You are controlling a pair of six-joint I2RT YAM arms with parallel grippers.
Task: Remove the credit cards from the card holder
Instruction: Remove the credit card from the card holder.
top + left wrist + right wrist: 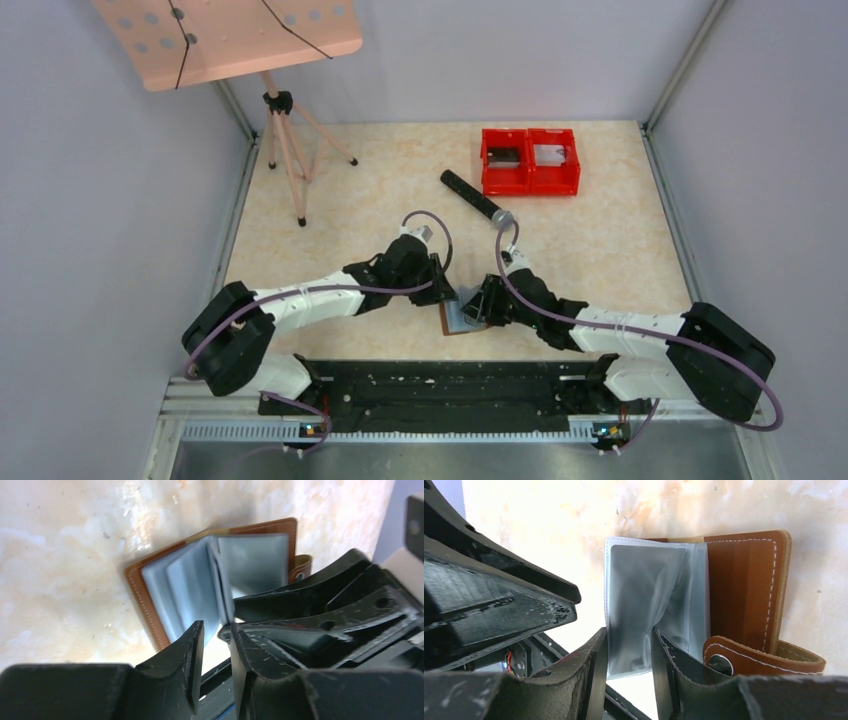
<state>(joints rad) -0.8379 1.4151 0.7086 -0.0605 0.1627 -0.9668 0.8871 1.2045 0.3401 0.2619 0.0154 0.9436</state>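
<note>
The card holder (460,320) lies open on the table (600,250), with the red bins (530,161) well beyond it. From above, both grippers crowd over it and hide most of it. The left gripper (216,625), at its left, stands slightly parted and grips nothing. The right gripper (629,632), at its right, has a cloudy sleeve (639,590) in its gap. I can't tell whether it pinches that sleeve.

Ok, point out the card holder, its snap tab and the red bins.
card holder (744,590), right wrist view, brown leather cover.
snap tab (749,655), right wrist view, stitched strap.
red bins (505,183), top external view, near wall.
</note>
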